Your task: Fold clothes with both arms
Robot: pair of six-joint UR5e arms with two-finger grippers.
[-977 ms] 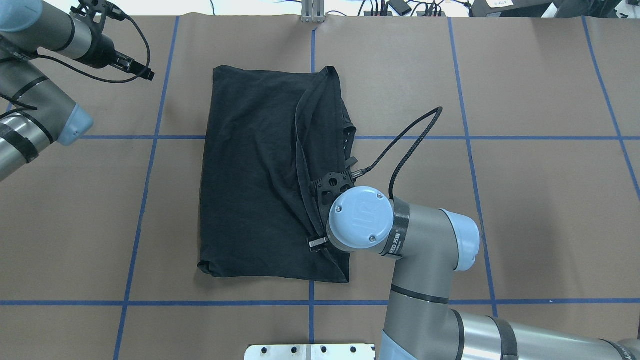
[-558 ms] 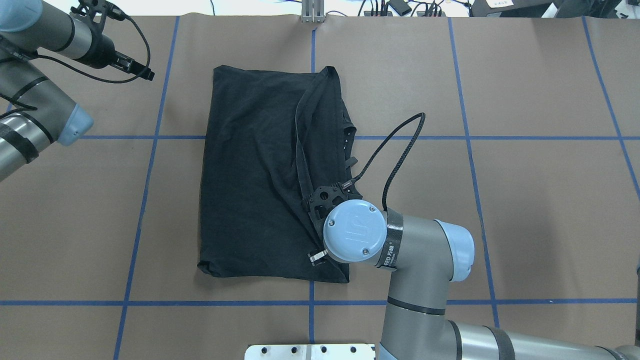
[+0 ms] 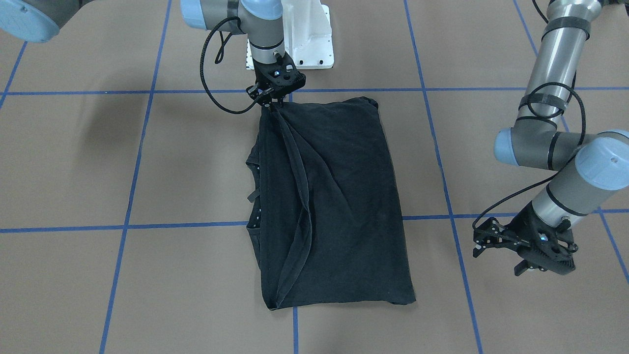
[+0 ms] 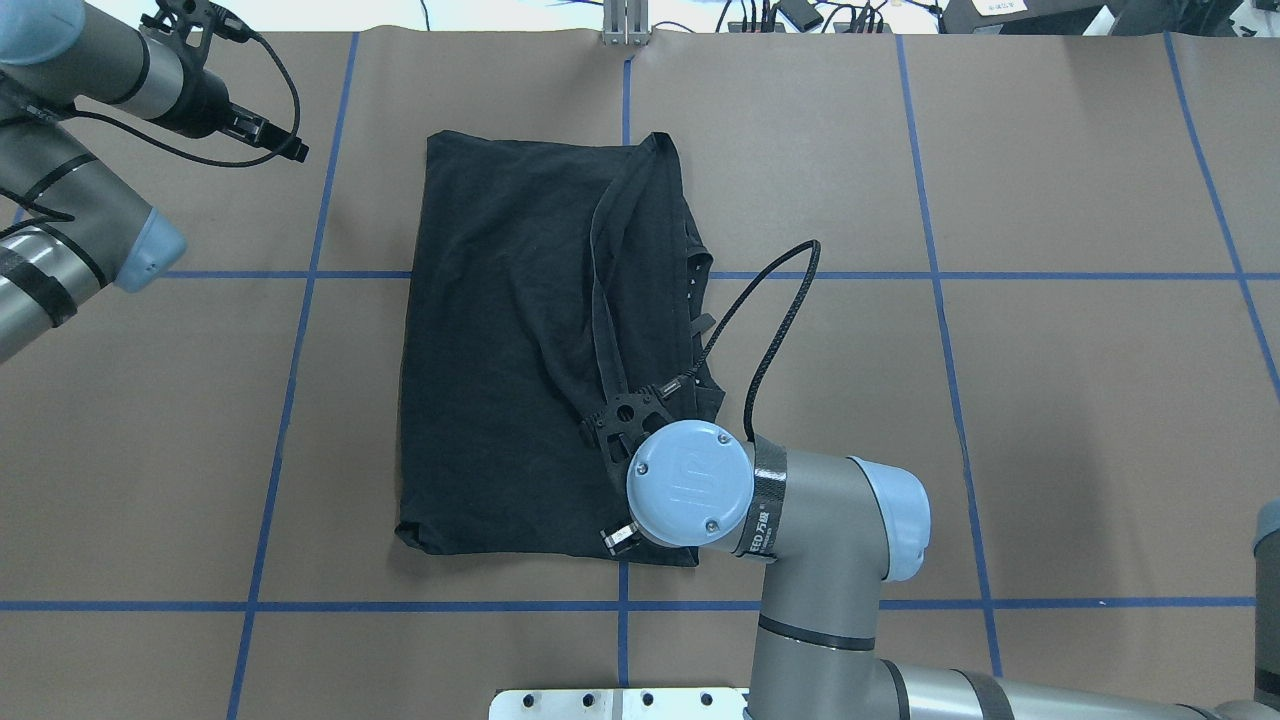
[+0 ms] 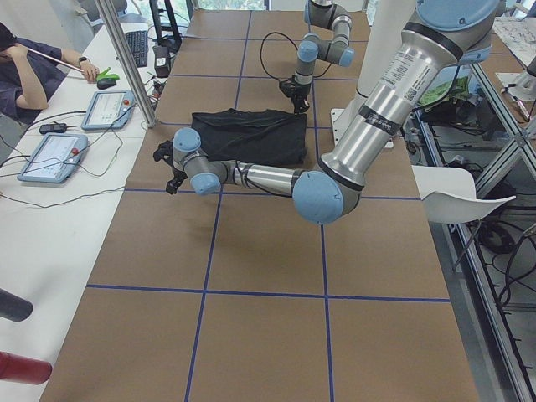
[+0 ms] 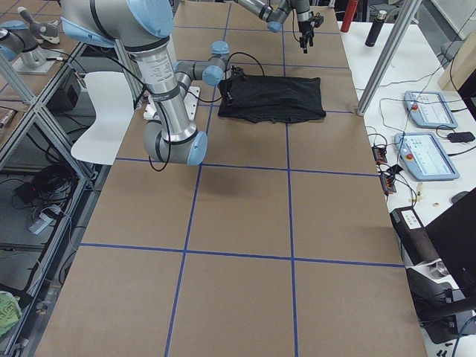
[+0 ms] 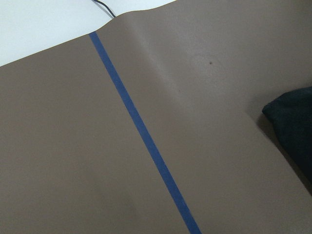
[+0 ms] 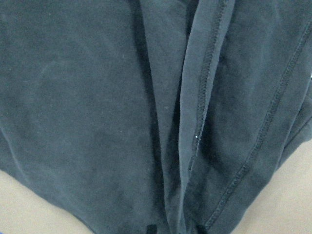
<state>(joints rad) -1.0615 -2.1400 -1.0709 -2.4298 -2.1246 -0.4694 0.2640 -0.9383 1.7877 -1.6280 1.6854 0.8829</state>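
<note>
The left gripper [image 3: 474,247] hangs well apart from the cloth. It is spread wide open. The black T-shirt [image 4: 500,350] lies flat on the brown desk [image 4: 1050,420] with its sides folded in. I think it is about half done and needs folding across. The right gripper [image 3: 270,102] is closing above its near corner. The printed side is hidden.
</note>
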